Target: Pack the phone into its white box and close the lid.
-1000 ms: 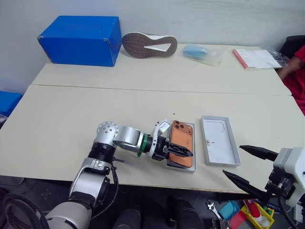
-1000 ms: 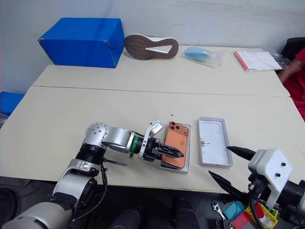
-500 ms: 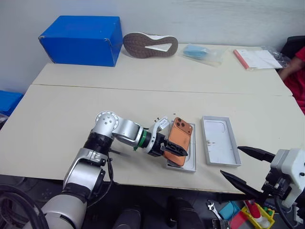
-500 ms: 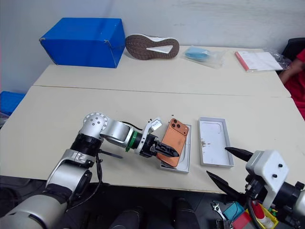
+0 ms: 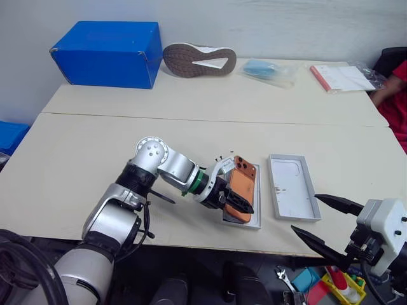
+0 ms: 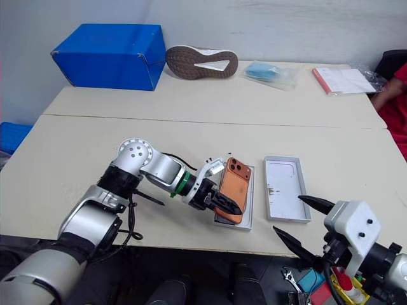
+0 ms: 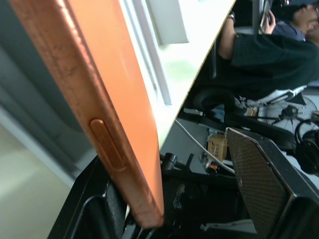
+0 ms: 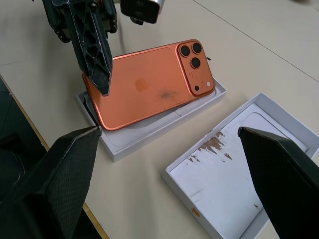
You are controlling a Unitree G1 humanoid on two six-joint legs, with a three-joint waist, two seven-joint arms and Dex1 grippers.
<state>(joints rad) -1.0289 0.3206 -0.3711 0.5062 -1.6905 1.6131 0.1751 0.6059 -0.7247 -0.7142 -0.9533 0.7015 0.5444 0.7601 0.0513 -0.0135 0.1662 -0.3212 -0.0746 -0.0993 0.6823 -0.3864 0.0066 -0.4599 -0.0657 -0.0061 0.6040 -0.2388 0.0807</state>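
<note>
Left claw tilting the phone over its box

The phone leans on one finger of the open left claw [image 6: 224, 202], tilted over one white tray [image 8: 164, 127] beside the other tray [image 8: 239, 172] on the counter [image 5: 82, 159]. The phone looks rigid, glossy and probably slippery; gripping its long edges seems safest. The right claw [image 6: 299, 219] hangs wide open, empty.

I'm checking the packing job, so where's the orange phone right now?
In the left eye view the phone sits near the table's front edge, tilted over a shallow white tray and leaning on one finger of the open left claw; another white tray lies on its right.
</note>
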